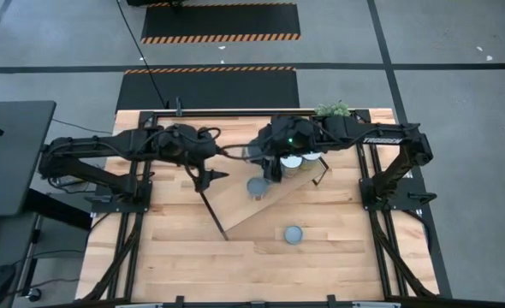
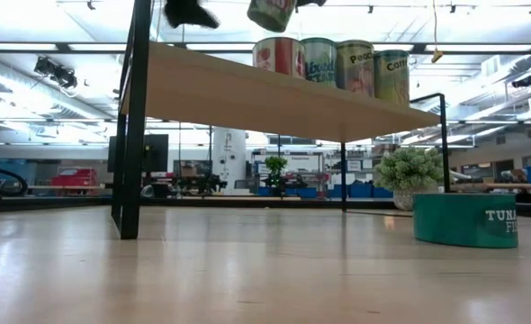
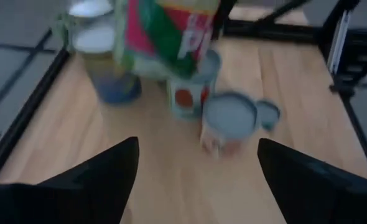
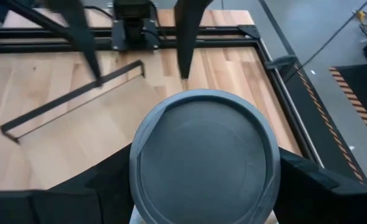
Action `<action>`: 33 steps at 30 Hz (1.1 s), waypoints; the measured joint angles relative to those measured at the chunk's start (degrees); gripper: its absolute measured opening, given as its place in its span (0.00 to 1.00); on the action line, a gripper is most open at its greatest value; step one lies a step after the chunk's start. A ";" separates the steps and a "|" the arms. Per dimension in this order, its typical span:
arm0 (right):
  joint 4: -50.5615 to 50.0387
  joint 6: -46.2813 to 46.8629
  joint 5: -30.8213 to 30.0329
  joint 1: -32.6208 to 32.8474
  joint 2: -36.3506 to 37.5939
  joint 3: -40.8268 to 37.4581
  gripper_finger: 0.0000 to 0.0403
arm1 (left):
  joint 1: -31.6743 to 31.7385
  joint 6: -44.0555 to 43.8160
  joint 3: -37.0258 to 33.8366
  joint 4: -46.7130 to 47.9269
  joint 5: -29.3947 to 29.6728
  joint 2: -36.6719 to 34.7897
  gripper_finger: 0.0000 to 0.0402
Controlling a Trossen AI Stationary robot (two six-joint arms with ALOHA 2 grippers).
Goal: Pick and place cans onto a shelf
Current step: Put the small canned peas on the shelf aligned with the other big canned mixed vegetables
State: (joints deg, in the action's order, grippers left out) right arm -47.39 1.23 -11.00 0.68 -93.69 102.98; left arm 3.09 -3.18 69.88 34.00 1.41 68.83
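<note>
Right gripper [image 4: 202, 186]: clamped on a can [image 4: 203, 155], carried above the shelf [image 1: 270, 201] for placing. Left gripper [image 3: 196, 180]: wide open, empty, alongside.

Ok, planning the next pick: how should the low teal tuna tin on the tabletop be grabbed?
From straight above, closing across its short round side wall: the tuna tin sits flat, lid up, standing alone, too squat for a sideways approach. The left pincer is open; the right pincer holds a can.
</note>
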 joint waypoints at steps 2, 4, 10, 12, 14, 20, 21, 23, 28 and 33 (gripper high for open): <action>0.16 -0.01 0.15 -0.87 0.00 0.00 0.73 | 0.00 -0.02 -0.26 0.64 -0.02 0.34 0.84; 0.26 -0.79 0.20 -1.76 -0.72 0.06 0.73 | 0.00 -0.02 -0.11 -1.18 -0.03 0.89 0.83; 0.41 -6.75 0.63 -2.46 -5.28 -0.24 0.73 | 0.00 -0.02 -0.19 -0.88 0.12 0.99 0.81; 0.04 -7.02 0.66 -2.73 -6.89 -0.24 0.73 | 0.00 -0.13 -0.16 -0.86 1.17 0.99 0.81; 0.05 -7.04 1.03 -3.23 -8.23 -0.22 0.73 | 0.00 -0.29 -0.16 -0.67 1.76 0.99 0.81; -0.11 -7.01 1.99 -4.83 -10.91 -0.13 0.73 | 0.00 -0.66 -0.16 1.93 1.97 0.99 0.81; -0.18 -7.02 2.38 -4.96 -11.22 -0.12 0.73 | 0.00 -0.74 -0.16 2.39 1.97 0.99 0.81; -0.62 -7.01 3.55 -5.07 -11.51 -0.11 0.73 | 0.00 -1.16 -0.16 2.75 1.97 0.99 0.81; -2.98 -7.27 4.14 -5.06 -12.13 -0.11 0.73 | -0.15 -2.15 -0.16 5.51 1.97 0.97 0.81; -3.59 -7.42 3.68 -5.04 -11.81 -0.11 0.73 | -0.11 -1.71 -0.16 8.81 2.21 0.29 0.81</action>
State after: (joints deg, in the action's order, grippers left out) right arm -50.98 -6.18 -7.32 -4.36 -105.50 102.87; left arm 2.99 -4.89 69.71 42.81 3.62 69.12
